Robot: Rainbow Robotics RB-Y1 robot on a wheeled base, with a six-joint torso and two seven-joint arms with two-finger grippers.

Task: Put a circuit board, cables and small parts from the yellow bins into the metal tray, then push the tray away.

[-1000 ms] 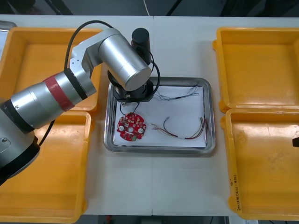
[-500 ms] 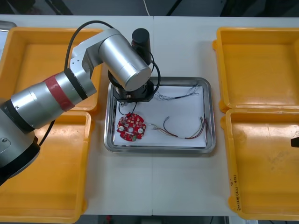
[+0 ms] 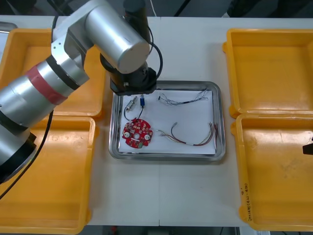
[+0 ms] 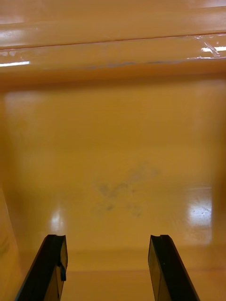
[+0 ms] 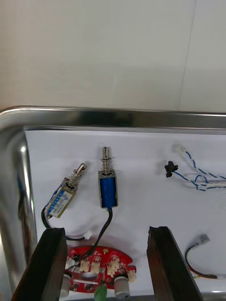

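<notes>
The metal tray (image 3: 219, 122), white inside, holds a round red circuit board (image 3: 137, 133), a twisted blue and white cable (image 3: 183, 101), a red and yellow cable (image 3: 193, 137) and two small metal parts (image 3: 136, 102). My left gripper (image 5: 106, 263) is open above the tray's left end, the small metal parts (image 5: 108, 183) lying just beyond its fingertips (image 5: 52, 254) and the board (image 5: 99, 273) between them. The left arm (image 3: 98, 44) hides the gripper in the front view. My right gripper (image 4: 108, 268) is open over the bare floor of a yellow bin (image 4: 113, 155).
Two yellow bins (image 3: 46, 161) lie at the table's left and two more (image 3: 274, 161) at its right, all looking bare inside. Bare table (image 3: 166, 196) shows in front of the tray and beyond it.
My left arm has risen and drawn back from the tray, uncovering the two small metal parts that now lie on its white floor. The right arm has stayed put.
</notes>
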